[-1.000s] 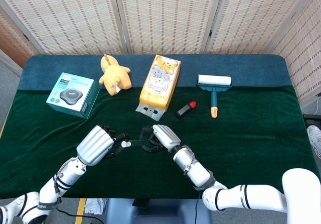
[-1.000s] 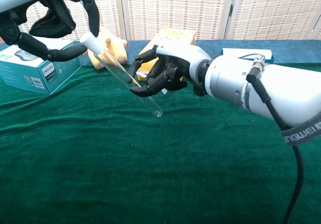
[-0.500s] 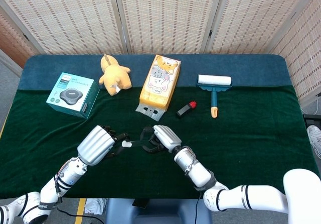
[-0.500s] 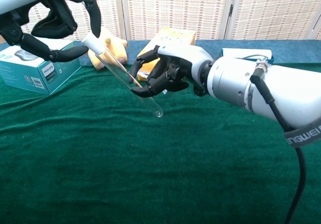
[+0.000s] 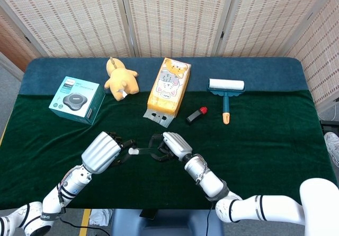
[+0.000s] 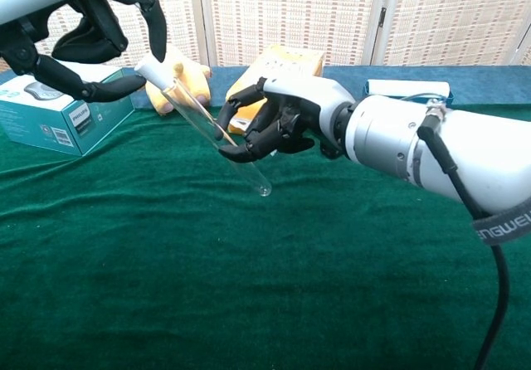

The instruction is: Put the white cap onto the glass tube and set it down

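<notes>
Green velvet cloth [image 5: 265, 141] covers the near part of the table, with a blue strip [image 5: 254, 66] running along the back edge, and woven rattan screens [image 5: 175, 14] close off the room behind it. Up front, both hands meet over the cloth: the right hand [image 6: 282, 125] grips the glass tube [image 6: 220, 142] around its middle, holding it tilted with the closed end hanging low above the green surface, clear of it. The left hand [image 6: 91, 38] pinches the white cap [image 6: 151, 70] at the tube's upper end, dark fingers curled around it; the cap sits right at the mouth, though how far it is seated I cannot tell. Along the back sit a teal box [image 5: 77, 99], a yellow plush toy [image 5: 121, 79], an orange cartoon packet [image 5: 168, 86], a red-tipped lipstick [image 5: 196, 115] and a lint roller [image 5: 226, 89] with its teal handle pointing forward.
</notes>
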